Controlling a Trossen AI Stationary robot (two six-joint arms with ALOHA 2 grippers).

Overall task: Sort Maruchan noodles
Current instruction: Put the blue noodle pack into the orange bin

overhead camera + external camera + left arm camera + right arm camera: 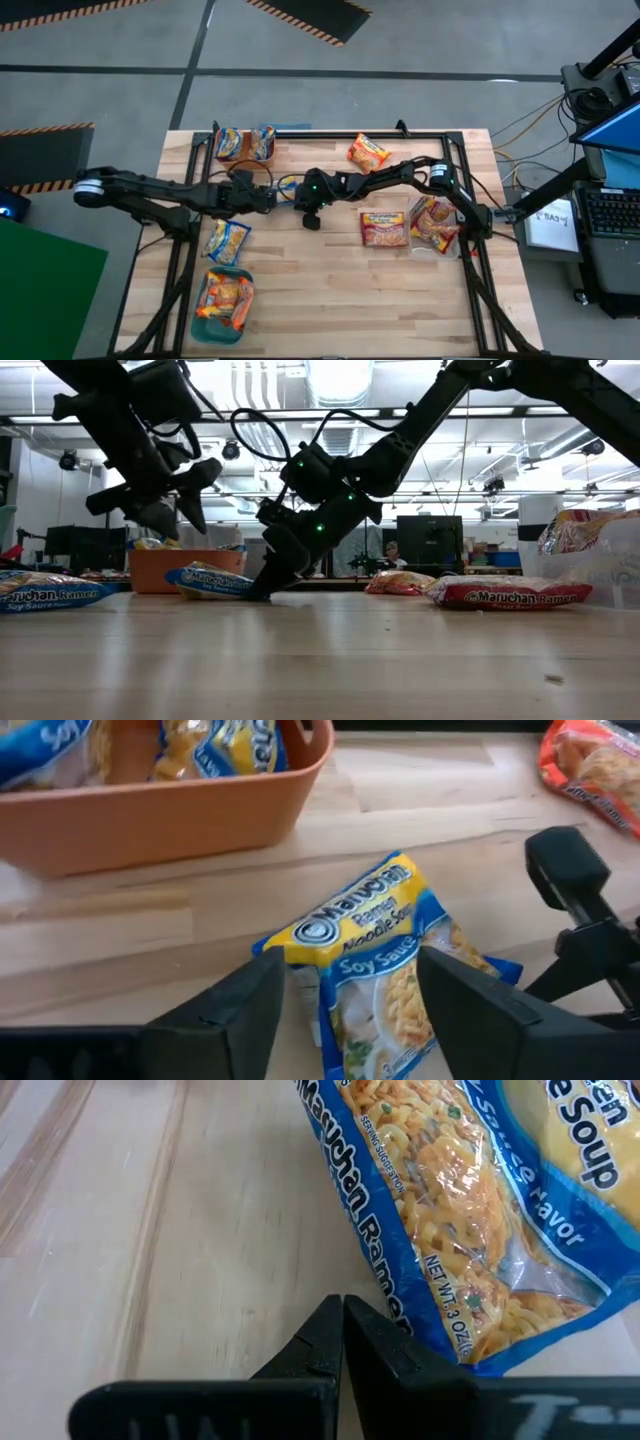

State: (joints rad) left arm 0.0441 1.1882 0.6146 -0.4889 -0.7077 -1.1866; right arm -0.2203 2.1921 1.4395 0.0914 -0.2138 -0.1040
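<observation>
Sorting's maybe halfway. Blue packets already sit in the orange bin (150,810), and the side bins look partly filled, though I can't read them well. The left gripper (350,1010) hangs spread wide over a blue soy sauce packet (385,970) on the table; the right gripper (342,1342), pinched shut, touches its edge. One orange packet (384,228) still lies loose.

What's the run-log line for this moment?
left end effector: open over blue soy sauce packet | right end effector: shut, tips by packet's edge | orange bin: holds blue packets
</observation>
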